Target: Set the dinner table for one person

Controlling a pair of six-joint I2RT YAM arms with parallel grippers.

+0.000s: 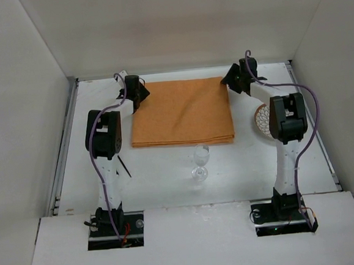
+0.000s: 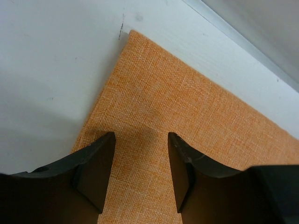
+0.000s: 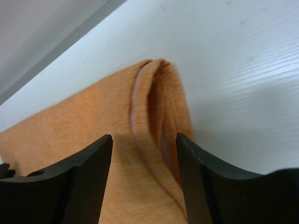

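Mat [image 2: 187,116] coarse woven cloth, matt; dinner table [image 2: 46,70] smooth, perhaps laminate.

Cloth mat [image 1: 181,112] on dinner table [image 1: 156,183], upper centre of top view. Glass [image 1: 200,162] just below mat's lower edge; dish [image 1: 260,118] at mat's right. Left gripper [image 2: 140,158] over mat's upper-left corner, right gripper [image 3: 144,163] over upper-right.
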